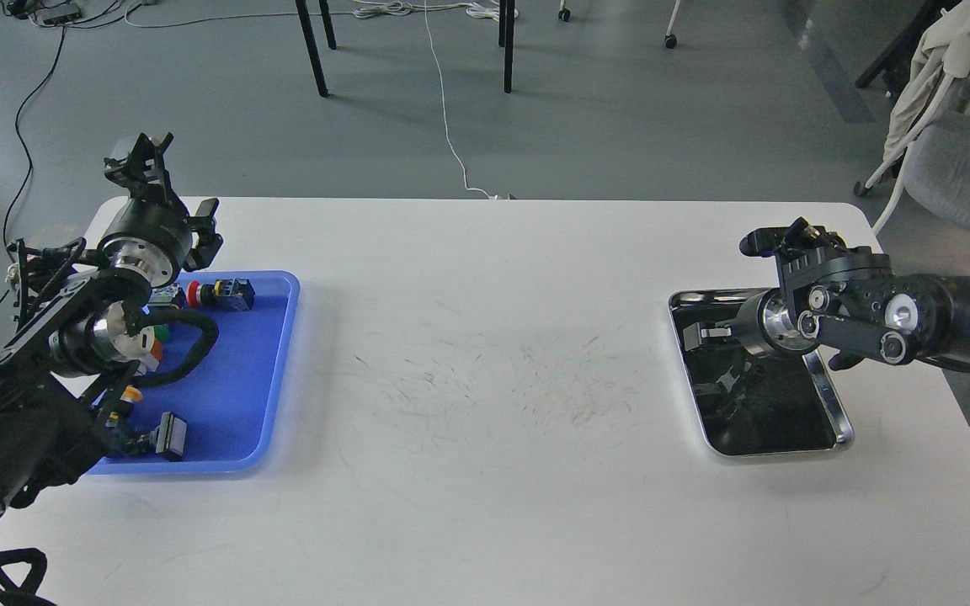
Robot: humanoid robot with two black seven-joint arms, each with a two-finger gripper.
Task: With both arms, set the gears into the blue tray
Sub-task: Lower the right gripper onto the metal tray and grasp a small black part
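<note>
The blue tray (pixel 251 379) lies at the table's left, partly covered by my left arm. My left gripper (pixel 140 156) is raised above the table's far left corner, beyond the tray, with its prongs spread and nothing between them. On the right, my right gripper (pixel 704 333) reaches low over the far left part of the steel tray (pixel 842 414). Only one finger shows plainly, so I cannot tell its state. I cannot make out the gears against the tray's dark, mirror-like bottom.
Several button switches lie in the blue tray: a red-capped one (pixel 214 293), a green one (pixel 160 334), a yellow one (pixel 130 393) and a black block (pixel 169 436). A grey chair (pixel 969 168) stands past the table's right corner. Scuff marks (pixel 519 391) cross the table's middle.
</note>
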